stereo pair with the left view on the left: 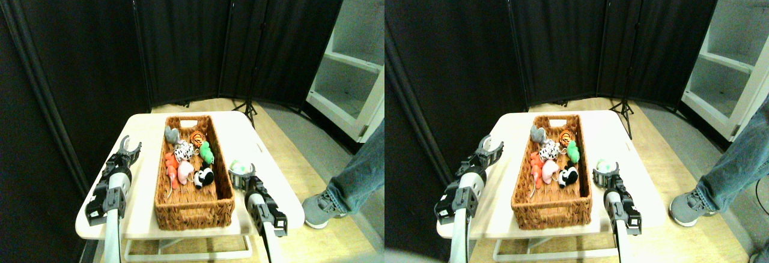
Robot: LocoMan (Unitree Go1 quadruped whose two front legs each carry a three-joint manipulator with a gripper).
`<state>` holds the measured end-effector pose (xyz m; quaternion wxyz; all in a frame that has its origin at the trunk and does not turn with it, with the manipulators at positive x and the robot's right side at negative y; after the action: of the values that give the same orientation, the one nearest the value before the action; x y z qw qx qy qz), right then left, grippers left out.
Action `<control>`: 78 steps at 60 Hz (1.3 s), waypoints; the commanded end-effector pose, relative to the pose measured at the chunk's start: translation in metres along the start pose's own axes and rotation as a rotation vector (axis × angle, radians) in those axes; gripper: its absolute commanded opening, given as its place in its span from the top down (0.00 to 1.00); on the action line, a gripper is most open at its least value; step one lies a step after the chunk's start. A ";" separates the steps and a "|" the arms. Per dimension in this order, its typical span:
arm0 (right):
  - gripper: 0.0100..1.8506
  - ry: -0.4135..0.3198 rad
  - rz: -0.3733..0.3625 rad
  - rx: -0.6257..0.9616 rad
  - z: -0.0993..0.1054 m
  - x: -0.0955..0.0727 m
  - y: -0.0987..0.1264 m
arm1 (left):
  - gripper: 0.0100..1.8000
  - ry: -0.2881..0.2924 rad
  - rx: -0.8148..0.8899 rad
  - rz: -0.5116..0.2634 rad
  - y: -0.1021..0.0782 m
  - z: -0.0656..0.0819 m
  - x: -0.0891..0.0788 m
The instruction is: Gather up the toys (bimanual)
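A long brown wicker basket (180, 212) lies along the middle of the white table (144, 125). Several toys lie inside it: a grey one (172, 135), a tiger (197, 137), a spotted cow (184, 151), a green one (206, 152), a red-orange one (170, 164), a pink one (185, 172) and a panda (204, 178). A pale green-and-white toy (239, 166) rests on the table just right of the basket, at the tip of my right gripper (241, 176). My left gripper (129, 148) stands open over the table, left of the basket, holding nothing.
A person's jeans leg (360, 167) and grey shoe (320, 209) stand on the wooden floor to the right of the table. A white shelf unit (351, 71) is at the back right. Black curtains and a tripod stand (248, 110) are behind the table.
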<state>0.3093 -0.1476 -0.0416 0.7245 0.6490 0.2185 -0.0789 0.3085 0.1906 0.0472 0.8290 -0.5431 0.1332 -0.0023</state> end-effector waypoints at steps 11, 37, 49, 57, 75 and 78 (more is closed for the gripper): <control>1.00 -0.105 -0.034 0.015 -0.001 -0.002 0.003 | 0.87 -0.003 0.002 -0.045 -0.008 -0.002 0.003; 1.00 -0.093 0.117 -0.097 0.001 -0.023 0.062 | 0.89 0.001 -0.016 -0.056 -0.009 -0.005 0.001; 1.00 -0.023 0.199 -0.172 -0.010 -0.037 0.105 | 0.89 -0.014 -0.027 -0.055 -0.004 -0.002 -0.002; 0.98 0.004 0.222 -0.219 -0.022 -0.044 0.127 | 0.89 -0.020 -0.026 -0.061 -0.002 -0.002 -0.004; 0.97 0.081 0.267 -0.251 -0.057 -0.046 0.148 | 0.89 -0.033 -0.026 -0.071 -0.001 0.000 -0.011; 0.97 0.095 0.271 -0.252 -0.064 -0.045 0.149 | 0.89 -0.028 -0.022 -0.076 -0.001 0.001 -0.012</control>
<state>0.3161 -0.0813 0.0982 0.7958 0.5778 0.1782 0.0332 0.2978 0.1936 0.0397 0.8201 -0.5596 0.1194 0.0026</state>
